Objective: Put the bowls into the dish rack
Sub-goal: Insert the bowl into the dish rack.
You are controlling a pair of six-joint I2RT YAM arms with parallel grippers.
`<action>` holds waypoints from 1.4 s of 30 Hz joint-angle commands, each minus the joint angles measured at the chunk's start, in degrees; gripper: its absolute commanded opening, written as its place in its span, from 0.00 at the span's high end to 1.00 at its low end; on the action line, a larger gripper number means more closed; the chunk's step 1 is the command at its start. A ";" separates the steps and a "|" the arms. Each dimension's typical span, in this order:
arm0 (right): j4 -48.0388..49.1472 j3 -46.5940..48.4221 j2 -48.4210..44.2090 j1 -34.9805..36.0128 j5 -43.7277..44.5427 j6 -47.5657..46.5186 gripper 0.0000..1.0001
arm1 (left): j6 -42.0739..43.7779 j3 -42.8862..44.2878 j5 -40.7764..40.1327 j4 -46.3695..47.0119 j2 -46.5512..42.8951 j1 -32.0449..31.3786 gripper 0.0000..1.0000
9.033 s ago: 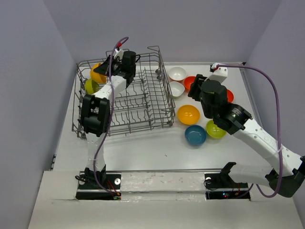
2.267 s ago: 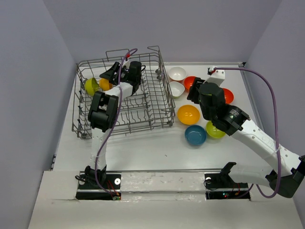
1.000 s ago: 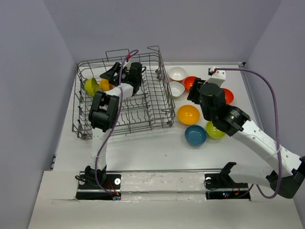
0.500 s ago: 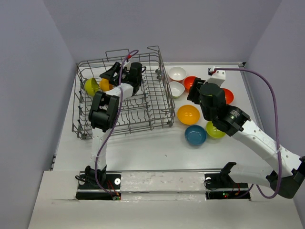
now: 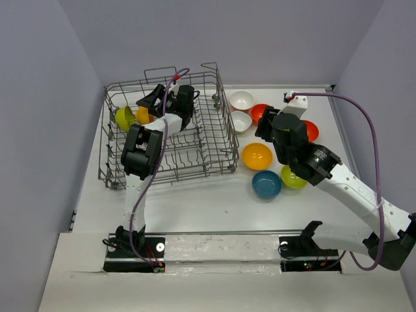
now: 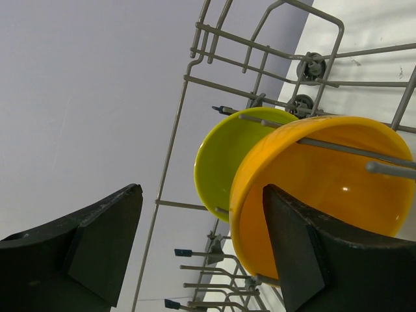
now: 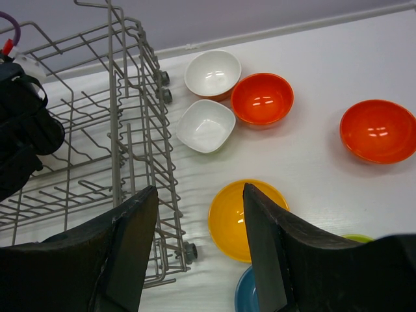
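Note:
The grey wire dish rack (image 5: 224,140) stands at the table's left. In its far left corner a lime green bowl (image 5: 123,117) and an orange-yellow bowl (image 5: 143,115) stand on edge between the tines. My left gripper (image 5: 149,103) is open there. In the left wrist view its jaws (image 6: 203,195) straddle the orange-yellow bowl's (image 6: 318,175) rim with a wide gap, in front of the green bowl (image 6: 224,153). My right gripper (image 5: 265,125) hangs open over the table, with an orange-yellow bowl (image 7: 244,218) below its open jaws (image 7: 200,188), holding nothing.
Right of the rack, bowls lie loose: two white (image 5: 242,100) (image 5: 240,121), two red-orange (image 5: 260,110) (image 5: 312,130), one teal (image 5: 266,184) and one lime green (image 5: 296,177). The rack's tall right wall (image 7: 117,97) stands close to the right gripper's left.
The left jaws have opened wide around the orange-yellow bowl's rim. The left arm has moved lower, the right arm has hardly moved, and the other bowls lie as before.

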 commanded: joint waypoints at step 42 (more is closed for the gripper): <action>3.31 0.12 -1.30 0.29 0.72 0.21 0.39 | -9.37 4.95 1.98 -10.22 -0.86 -1.79 0.12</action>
